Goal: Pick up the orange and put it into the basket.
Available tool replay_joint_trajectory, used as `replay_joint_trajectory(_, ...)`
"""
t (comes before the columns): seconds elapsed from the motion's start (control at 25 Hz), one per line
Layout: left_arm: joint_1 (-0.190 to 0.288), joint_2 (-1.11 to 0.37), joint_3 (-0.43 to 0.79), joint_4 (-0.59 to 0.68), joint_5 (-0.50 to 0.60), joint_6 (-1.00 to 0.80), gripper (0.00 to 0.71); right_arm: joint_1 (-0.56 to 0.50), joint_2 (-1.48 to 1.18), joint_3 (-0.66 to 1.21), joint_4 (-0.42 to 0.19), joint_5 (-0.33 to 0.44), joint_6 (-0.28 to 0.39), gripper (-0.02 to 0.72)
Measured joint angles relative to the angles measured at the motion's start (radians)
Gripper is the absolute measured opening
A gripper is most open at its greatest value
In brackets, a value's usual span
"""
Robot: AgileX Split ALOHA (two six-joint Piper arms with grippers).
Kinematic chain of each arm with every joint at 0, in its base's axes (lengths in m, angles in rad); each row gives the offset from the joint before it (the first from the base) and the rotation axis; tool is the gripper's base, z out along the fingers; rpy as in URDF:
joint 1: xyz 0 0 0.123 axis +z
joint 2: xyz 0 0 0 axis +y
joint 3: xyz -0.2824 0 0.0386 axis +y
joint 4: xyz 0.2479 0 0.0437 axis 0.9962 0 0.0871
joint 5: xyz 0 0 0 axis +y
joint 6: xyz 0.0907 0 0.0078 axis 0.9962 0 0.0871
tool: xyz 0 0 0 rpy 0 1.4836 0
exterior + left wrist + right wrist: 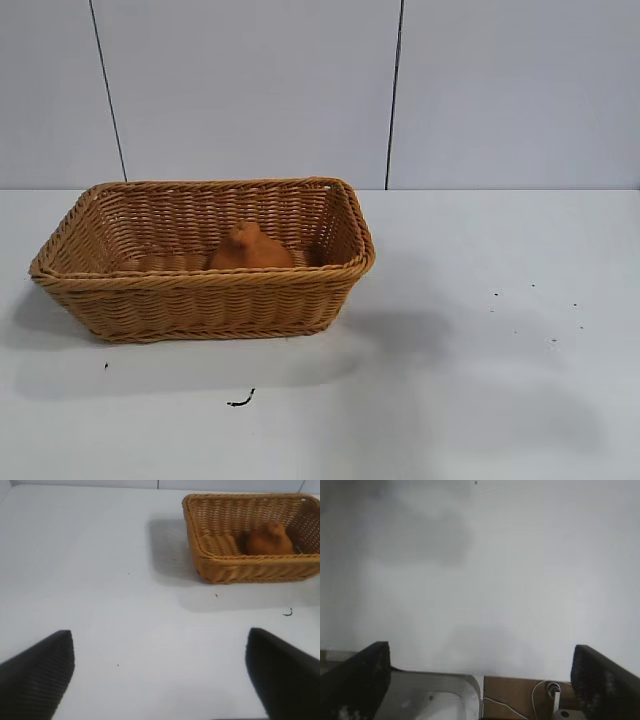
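The orange (249, 248) lies inside the basket (200, 290), well ahead of the wide-open, empty left gripper (160, 672). The right gripper (480, 677) gapes wide over bare desk (520, 580). Placement looks done; only parking remains.

— What lies behind? A pale panelled wall (250, 90), split by two dark vertical seams.

— And below? A white table (480, 400), softly shadowed, scattered with dark specks (240, 400), perhaps debris.
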Motion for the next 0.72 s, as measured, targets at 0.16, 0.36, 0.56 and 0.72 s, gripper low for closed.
replay_joint_trajectory(0.16, 0.0, 0.0, 0.0, 0.0, 0.0, 0.0, 0.666, 0.0, -0.276, 0.106, 0.0, -0.053, -0.006, 0.673)
replay_joint_trajectory(0.36, 0.0, 0.0, 0.0, 0.0, 0.0, 0.0, 0.666, 0.0, -0.527, 0.116, 0.0, -0.078, -0.006, 0.673)
replay_joint_trajectory(0.56, 0.0, 0.0, 0.0, 0.0, 0.0, 0.0, 0.666, 0.0, -0.649, 0.116, 0.0, -0.082, -0.005, 0.673)
replay_joint_trajectory(0.72, 0.0, 0.0, 0.0, 0.0, 0.0, 0.0, 0.666, 0.0, -0.649, 0.116, 0.0, -0.082, -0.005, 0.673)
